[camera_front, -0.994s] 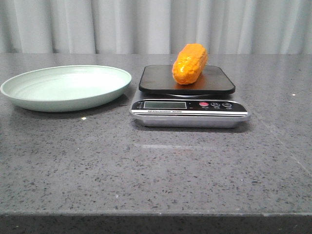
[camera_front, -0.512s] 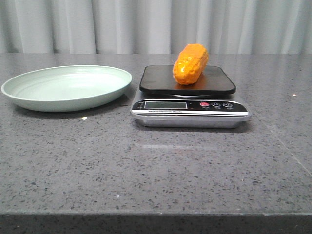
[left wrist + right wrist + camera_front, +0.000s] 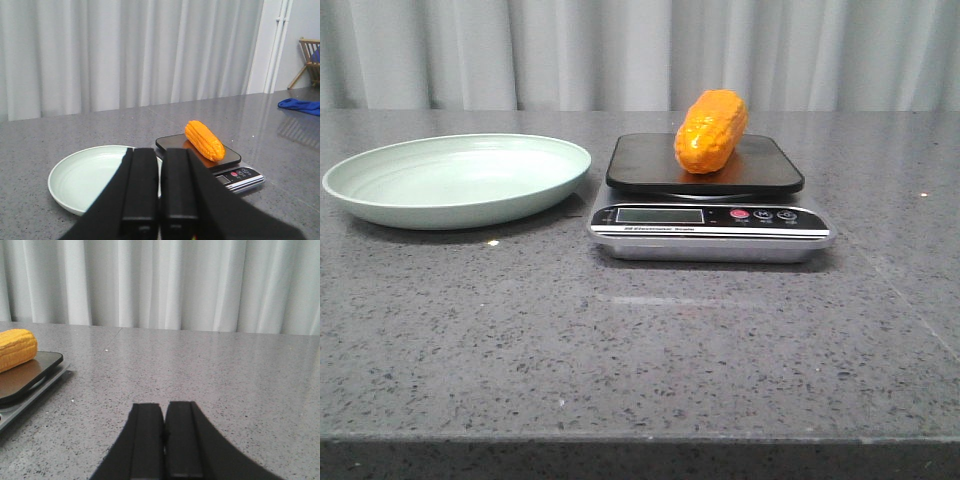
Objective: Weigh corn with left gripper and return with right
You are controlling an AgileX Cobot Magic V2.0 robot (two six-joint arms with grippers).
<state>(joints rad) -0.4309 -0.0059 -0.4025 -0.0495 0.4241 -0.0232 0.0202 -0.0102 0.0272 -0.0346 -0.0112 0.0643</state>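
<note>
Resting on scale [image 3: 710,205], corn [image 3: 710,131]; wrist-only closed empty left claw [image 3: 159,197], right claw [image 3: 165,440].

The pale green round plate [image 3: 457,180] and the silver kitchen scale with a black platform [image 3: 708,205] stand on the speckled grey stone surface [image 3: 640,340], just beside each other. The near half and right side lie open.

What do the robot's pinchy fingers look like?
Both are plain matte black. The left gripper and right gripper each have two flat, rectangular fingers side by side, widening into a dark base. No cables or markings show.
</note>
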